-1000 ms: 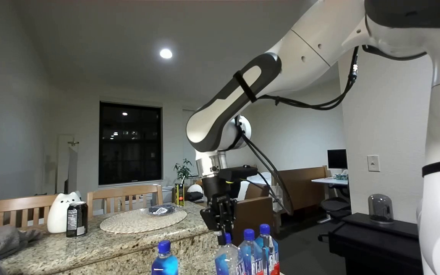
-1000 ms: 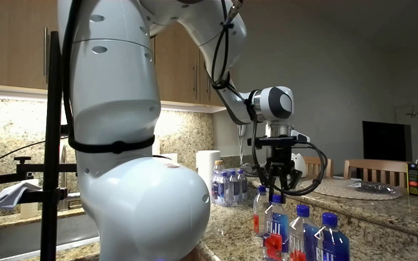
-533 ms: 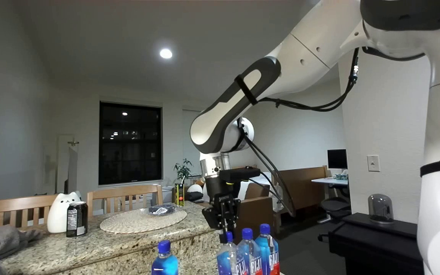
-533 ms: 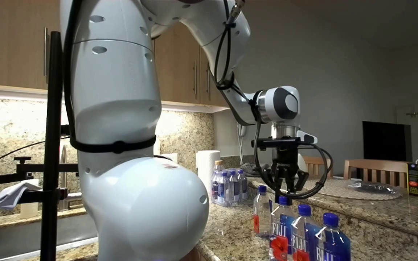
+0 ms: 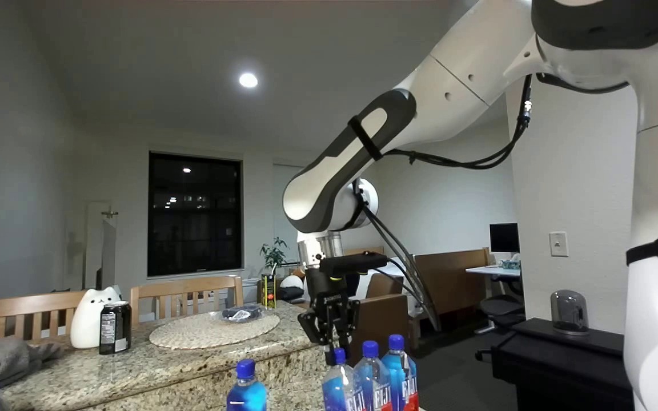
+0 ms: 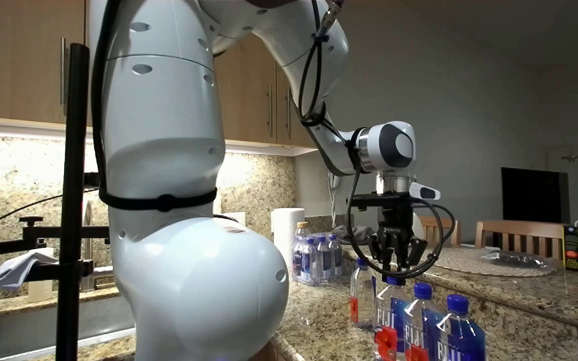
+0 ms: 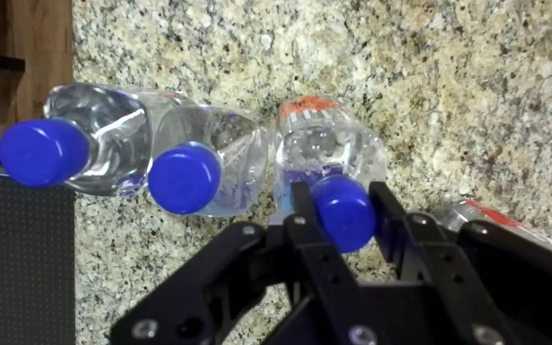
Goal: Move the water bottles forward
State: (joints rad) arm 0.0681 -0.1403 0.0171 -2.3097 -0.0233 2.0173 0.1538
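My gripper (image 7: pixel 340 191) is shut on the blue cap of a clear water bottle (image 7: pixel 321 143), with a finger against each side of the cap. The bottle stands on the granite counter and shows in both exterior views (image 5: pixel 338 391) (image 6: pixel 388 321). Two more water bottles stand close beside it in a row, a middle one (image 7: pixel 185 178) and an end one (image 7: pixel 46 152) near the counter edge. Another bottle (image 6: pixel 363 296) stands apart on the other side; in the wrist view it is mostly hidden behind a finger, with red showing (image 7: pixel 496 218).
Several more bottles (image 6: pixel 319 258) stand by a paper towel roll (image 6: pixel 288 230) at the back. A raised granite ledge (image 5: pixel 192 365) runs alongside, with a woven mat (image 5: pixel 209 334), a black can (image 5: pixel 115 328), a white cat figure (image 5: pixel 86 325) and a carton (image 6: pixel 574 248).
My gripper and the bottle between its fingers have moved towards the two neighbouring bottles, narrowing the gap. In the last half second the gripper has lowered slightly. The other bottles look nearly still.
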